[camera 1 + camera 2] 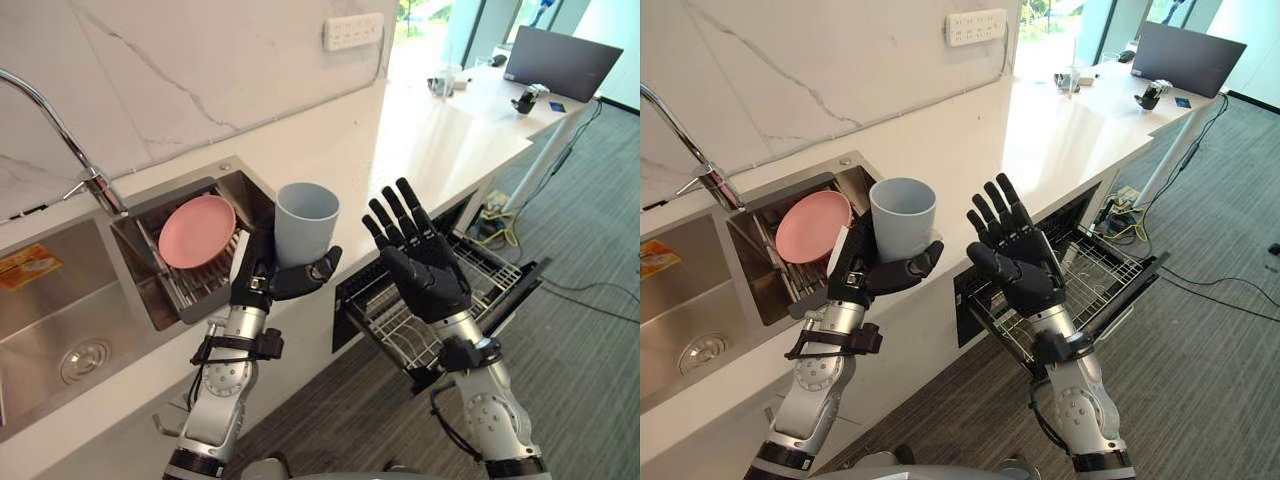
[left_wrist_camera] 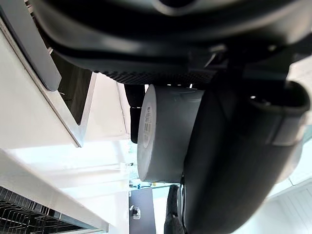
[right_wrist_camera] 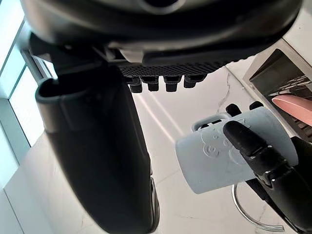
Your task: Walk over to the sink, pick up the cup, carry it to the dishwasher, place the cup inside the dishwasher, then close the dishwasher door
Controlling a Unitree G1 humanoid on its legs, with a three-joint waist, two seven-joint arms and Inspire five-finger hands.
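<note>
Firstly, left eye view: grey-blue cup [image 1: 306, 222], upright, held clear above the white countertop [image 1: 420, 130], just beside the steel drying basin [image 1: 150, 285] where a pink plate [image 1: 195, 230] leans. The left hand [image 1: 285, 278] curls fingers and thumb round its lower wall. The right hand [image 1: 425, 265] stands raised beside it, apart, fingers straight and spread. A wire dishwasher rack [image 1: 470, 280] is pulled out below the counter, over grey floor [image 1: 580, 380].

Left wrist view: the thumb [image 2: 234, 161] clamps the smooth wall. Probably light, rigid, slick; breakable if ceramic. Best hold: round the body.

Right wrist view: a small handle [image 3: 208, 122] shows, an alternative grip.
</note>
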